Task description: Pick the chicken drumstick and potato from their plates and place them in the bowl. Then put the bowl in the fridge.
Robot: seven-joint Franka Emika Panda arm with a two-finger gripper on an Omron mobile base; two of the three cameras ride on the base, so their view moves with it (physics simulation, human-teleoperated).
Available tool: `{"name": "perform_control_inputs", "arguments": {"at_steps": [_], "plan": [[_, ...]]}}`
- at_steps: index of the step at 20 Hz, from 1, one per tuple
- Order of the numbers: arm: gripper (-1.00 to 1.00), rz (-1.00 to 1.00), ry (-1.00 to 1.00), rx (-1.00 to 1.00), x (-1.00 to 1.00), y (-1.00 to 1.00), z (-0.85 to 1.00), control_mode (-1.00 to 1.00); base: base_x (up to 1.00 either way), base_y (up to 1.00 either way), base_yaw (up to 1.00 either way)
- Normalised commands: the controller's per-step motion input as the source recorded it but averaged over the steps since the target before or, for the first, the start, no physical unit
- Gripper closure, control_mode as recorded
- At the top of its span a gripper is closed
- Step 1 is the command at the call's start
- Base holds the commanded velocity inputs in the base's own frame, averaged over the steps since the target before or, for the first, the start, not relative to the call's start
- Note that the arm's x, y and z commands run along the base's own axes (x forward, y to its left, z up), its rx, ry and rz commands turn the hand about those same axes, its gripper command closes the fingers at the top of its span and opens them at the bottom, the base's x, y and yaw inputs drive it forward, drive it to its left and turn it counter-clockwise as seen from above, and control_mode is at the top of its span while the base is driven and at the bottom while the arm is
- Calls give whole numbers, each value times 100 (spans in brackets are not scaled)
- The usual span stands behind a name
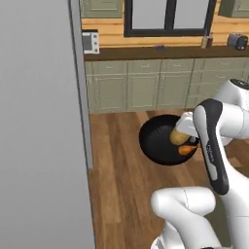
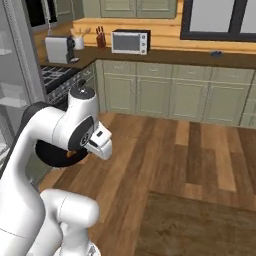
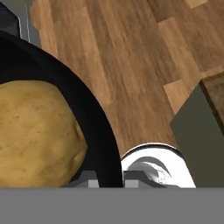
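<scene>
My gripper (image 3: 107, 181) is shut on the rim of the glossy black bowl (image 1: 160, 138), holding it in the air above the wooden floor. Inside the bowl lie the tan-yellow potato (image 1: 178, 137) and the orange chicken drumstick (image 1: 187, 150). In the hand view the potato (image 3: 37, 131) looms large behind the bowl's rim (image 3: 98, 131). From the right base view my arm hides most of the bowl (image 2: 49, 152). The fridge's tall grey door (image 1: 39, 121) stands to the left, and its pale inner shelves (image 2: 10, 75) show at the left edge. The plates are out of view.
Green-grey cabinets (image 1: 141, 87) under a dark counter line the far wall, with a microwave (image 2: 130, 41) and a coffee machine (image 2: 59, 49) on top. A stove (image 2: 57, 75) stands beside the fridge. A dark grey block (image 3: 199, 144) with a wood top sits close to the hand.
</scene>
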Motion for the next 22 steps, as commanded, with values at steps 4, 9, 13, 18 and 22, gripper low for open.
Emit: {"name": "perform_control_inputs", "arguments": {"at_steps": [4,9,13,18,22], "plan": [[100,0,0,0,0,0,0,100,65,0,53],[100,0,0,0,0,0,0,100,100,0,42],[100,0,0,0,0,0,0,100,75,7,59],[100,0,0,0,0,0,0,100,72,-1,73],[100,0,0,0,0,0,0,100,61,-3,73]]}}
